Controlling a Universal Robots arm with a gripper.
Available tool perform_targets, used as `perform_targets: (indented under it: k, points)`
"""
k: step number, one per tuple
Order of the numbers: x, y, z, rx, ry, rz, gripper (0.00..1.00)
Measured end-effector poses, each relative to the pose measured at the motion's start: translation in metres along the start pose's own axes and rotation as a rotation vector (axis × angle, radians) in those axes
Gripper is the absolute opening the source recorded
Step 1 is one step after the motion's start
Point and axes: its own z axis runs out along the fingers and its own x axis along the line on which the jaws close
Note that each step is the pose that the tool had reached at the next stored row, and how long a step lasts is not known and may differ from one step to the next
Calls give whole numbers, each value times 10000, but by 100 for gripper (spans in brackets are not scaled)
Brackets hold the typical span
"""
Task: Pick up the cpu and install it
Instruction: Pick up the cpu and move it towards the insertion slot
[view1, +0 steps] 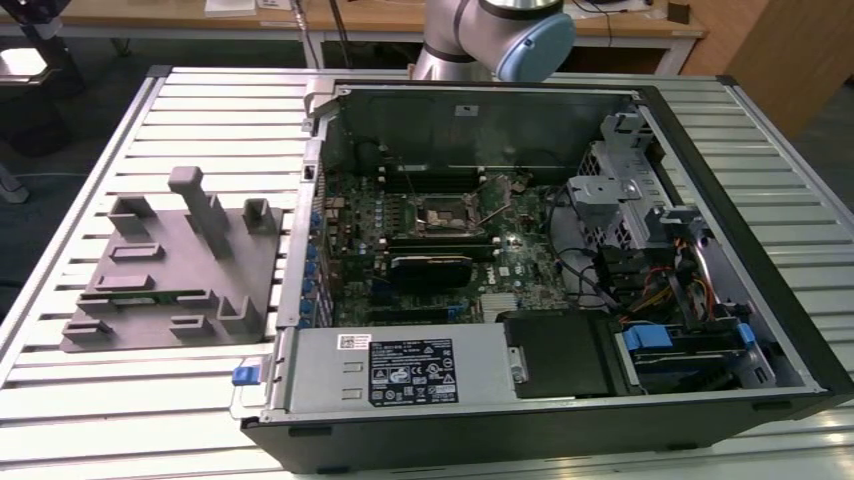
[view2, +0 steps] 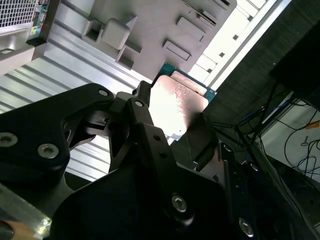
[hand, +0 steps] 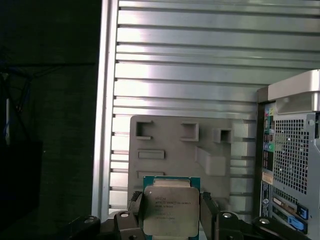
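In both wrist views my gripper (hand: 171, 216) is shut on the cpu (hand: 170, 210), a small square chip with a pale metal top and a green rim. One dark finger (hand: 136, 209) presses each of two opposite edges. In the second wrist view the cpu (view2: 176, 102) is held in the gripper (view2: 172, 119) high above the slatted table (view2: 75, 75). The green motherboard (view1: 350, 215) lies inside the open computer case (view1: 747, 240), with its square dark-framed socket (view1: 445, 212) near the middle.
A large grey slotted plastic block (view1: 160, 270) lies on the slatted metal table (view1: 147, 420) at the exterior view's left of the case; the first wrist view has it (hand: 170, 142) below the gripper. The arm's base (view1: 494, 30) stands behind the case. A power supply (view1: 400, 370) fills the case's front.
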Motion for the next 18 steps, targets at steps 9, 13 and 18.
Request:
perform_targets:
  k: [9, 13, 18]
  points:
    - [-57, -1, -1, 0, 1, 0, 54]
    - [-80, -2, -1, 0, 0, 0, 54]
    - [-106, -3, 0, 0, -1, 0, 54]
